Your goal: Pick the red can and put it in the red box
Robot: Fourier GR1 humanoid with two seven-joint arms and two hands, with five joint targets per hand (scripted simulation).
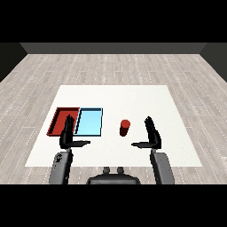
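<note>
Left hand: the left hand (pixel 68 134) is held upright near the table's front edge, fingers straight, thumb stuck out sideways; nothing is held.
Right hand: the right hand (pixel 153 135) is posed likewise, fingers straight, thumb pointed toward the can, palm bare.
Can: the can (pixel 124 127) is seen upright on the table (pixel 177 133), between the hands, nearer the right one, touched by neither.
Handling: it is judged rigid, light, smooth-sided and easily tipped; it is best taken round mid-height.
Blue tray: the blue tray (pixel 100 122) lies left of the can.
Red tray: the red tray (pixel 57 119) lies beside it, leftmost, with no can in it.
</note>
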